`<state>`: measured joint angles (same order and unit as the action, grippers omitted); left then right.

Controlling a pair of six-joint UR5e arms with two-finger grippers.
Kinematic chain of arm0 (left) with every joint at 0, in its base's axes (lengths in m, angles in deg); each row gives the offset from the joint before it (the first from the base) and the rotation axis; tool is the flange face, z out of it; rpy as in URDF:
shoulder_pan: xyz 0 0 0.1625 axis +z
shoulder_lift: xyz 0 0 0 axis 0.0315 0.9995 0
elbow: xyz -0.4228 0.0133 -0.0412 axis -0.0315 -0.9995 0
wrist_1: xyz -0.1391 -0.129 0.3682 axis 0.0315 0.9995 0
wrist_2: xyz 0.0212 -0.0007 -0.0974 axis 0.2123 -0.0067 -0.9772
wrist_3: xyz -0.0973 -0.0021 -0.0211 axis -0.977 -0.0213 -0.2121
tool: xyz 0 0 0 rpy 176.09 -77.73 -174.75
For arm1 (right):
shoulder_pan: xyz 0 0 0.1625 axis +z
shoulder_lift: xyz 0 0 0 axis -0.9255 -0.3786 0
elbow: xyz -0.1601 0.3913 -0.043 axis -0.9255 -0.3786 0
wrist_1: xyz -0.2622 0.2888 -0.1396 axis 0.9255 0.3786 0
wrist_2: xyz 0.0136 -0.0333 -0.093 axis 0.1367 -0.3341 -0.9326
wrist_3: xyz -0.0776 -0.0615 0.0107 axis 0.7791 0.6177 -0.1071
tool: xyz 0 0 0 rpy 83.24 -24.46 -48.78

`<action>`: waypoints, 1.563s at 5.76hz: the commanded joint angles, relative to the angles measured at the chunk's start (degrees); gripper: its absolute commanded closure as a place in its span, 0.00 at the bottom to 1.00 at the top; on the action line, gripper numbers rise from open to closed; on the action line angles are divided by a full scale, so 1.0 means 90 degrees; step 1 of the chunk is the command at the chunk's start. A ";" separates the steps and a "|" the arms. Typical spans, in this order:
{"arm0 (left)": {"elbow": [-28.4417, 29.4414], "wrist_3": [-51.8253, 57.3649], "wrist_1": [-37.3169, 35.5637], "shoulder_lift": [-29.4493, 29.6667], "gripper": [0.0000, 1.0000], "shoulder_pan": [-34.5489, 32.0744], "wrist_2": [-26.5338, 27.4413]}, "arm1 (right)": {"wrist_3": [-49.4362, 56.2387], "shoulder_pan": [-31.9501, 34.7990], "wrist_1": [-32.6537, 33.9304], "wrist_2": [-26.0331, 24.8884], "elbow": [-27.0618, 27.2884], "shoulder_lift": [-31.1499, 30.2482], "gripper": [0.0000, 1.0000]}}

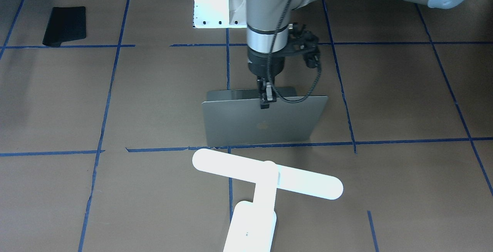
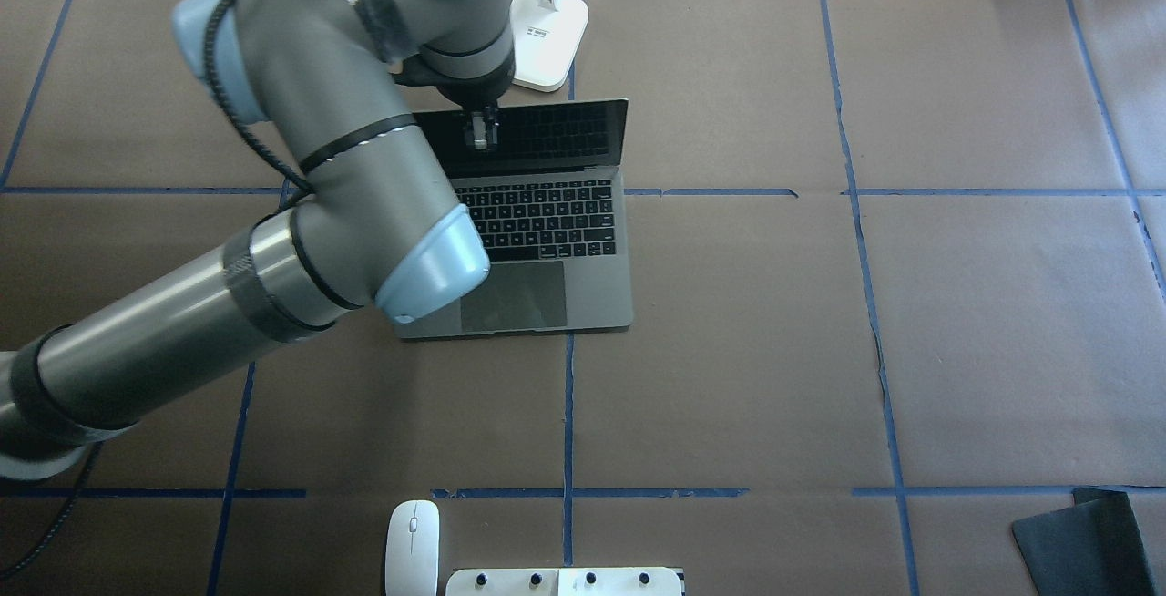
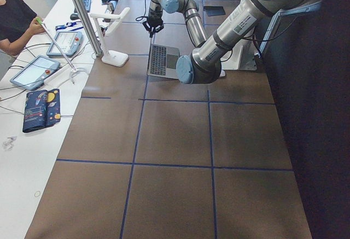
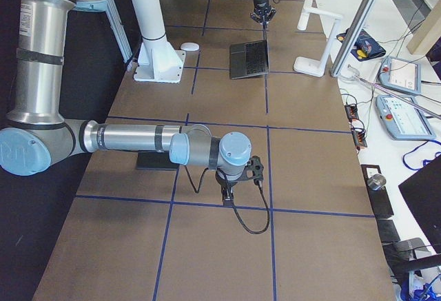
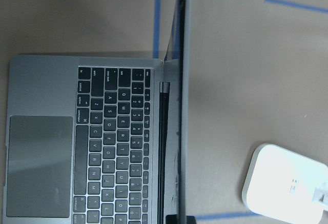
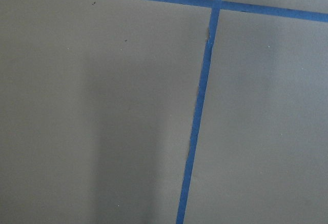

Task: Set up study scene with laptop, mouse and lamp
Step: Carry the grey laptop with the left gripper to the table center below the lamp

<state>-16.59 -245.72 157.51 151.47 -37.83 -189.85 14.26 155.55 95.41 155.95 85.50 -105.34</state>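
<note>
The grey laptop [image 1: 262, 123] stands open near the table's middle, its lid raised past upright. Its dark keyboard shows in the overhead view [image 2: 547, 231] and the left wrist view [image 5: 118, 147]. My left gripper [image 1: 265, 103] is shut on the lid's top edge, also seen from overhead [image 2: 481, 136]. The white T-shaped lamp [image 1: 265, 177] stands just beyond the laptop, its base [image 5: 287, 183] a little apart from the lid. The white mouse [image 2: 412, 546] lies by the robot pedestal. My right gripper [image 4: 231, 194] hangs low over bare table, far from these; I cannot tell its state.
A black mat [image 2: 1084, 541] lies at the near right corner, close to the right arm. The white bolted pedestal [image 2: 565, 582] sits at the near edge. Blue tape lines [image 6: 197, 106] cross the brown table. An operator and tablets [image 3: 33, 72] are beyond the far edge.
</note>
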 commanded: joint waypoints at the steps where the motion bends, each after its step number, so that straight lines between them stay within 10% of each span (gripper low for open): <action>1: 0.0467 -0.0441 0.0255 0.0272 1.00 0.0340 0.0039 | 0.0000 0.0000 0.0000 -0.0009 0.0000 -0.0004 0.00; 7: 0.0762 0.0104 0.0570 0.0419 0.96 0.0342 0.0196 | -0.0010 0.0000 -0.0010 0.0039 0.0010 0.0005 0.00; 8: 0.0762 0.0124 0.0570 0.0400 0.88 0.0342 0.0196 | -0.0010 0.0000 -0.0010 0.0049 0.0010 0.0005 0.00; 9: 0.0742 0.0511 0.0570 0.0390 0.44 0.0342 0.0196 | -0.0010 0.0000 -0.0010 0.0049 0.0010 0.0005 0.00</action>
<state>-9.77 -243.63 162.65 155.08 -34.75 -188.09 14.17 155.55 95.32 156.36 85.60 -105.29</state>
